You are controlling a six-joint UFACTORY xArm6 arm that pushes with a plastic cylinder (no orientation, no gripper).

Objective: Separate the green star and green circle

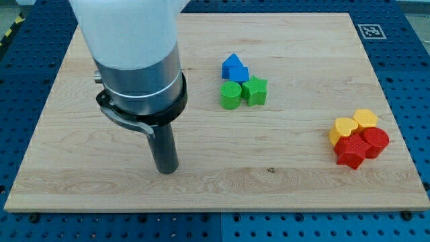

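Note:
The green circle (230,95) and the green star (255,91) sit side by side, touching, a little above the board's middle. The circle is on the left, the star on the right. Two blue blocks (234,68) sit just above them, touching both. My tip (165,169) rests on the board at the lower left, well apart from the green pair, about a hundred pixels left of and below the circle. The arm's wide body hides the upper left part of the board.
A tight cluster sits at the right edge: two yellow blocks (355,124) above a red star (350,152) and a red circle (375,142). The wooden board (282,175) lies on a blue perforated table. A marker tag (371,30) is at the top right corner.

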